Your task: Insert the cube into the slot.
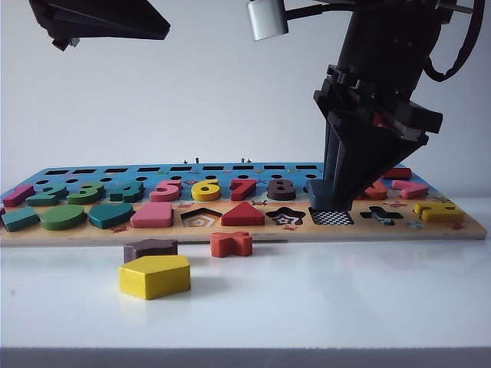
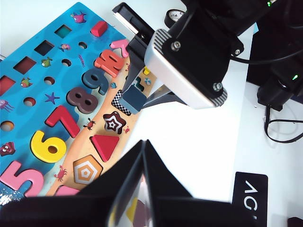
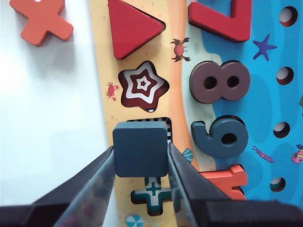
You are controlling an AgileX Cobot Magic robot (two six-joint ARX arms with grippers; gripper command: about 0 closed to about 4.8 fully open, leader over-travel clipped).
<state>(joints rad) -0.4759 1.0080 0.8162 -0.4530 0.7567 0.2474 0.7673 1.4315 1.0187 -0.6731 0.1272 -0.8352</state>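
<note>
Nearest the exterior camera, in the lower left of the frame, a yellow pentagon lies on the white table, with a small brown block just behind it and an orange cross to its right, close to the board's front edge. Behind them the puzzle board runs across the middle of the frame, carrying coloured numbers and shapes. In its front row sit a red triangle, an empty star recess and, right of centre, the checkered square slot. The right arm comes down from the upper right, its gripper pointing steeply downward at the board. Its jaws are partly closed and clamp the cube from two opposite sides. The cube hangs over the slot, and in the exterior frame the checkered pattern shows below it; its lower edge looks close to the board, but contact cannot be told. The left gripper is held high in the upper left of the exterior frame, well apart from the board, its fingertips meeting with nothing between them.
</note>
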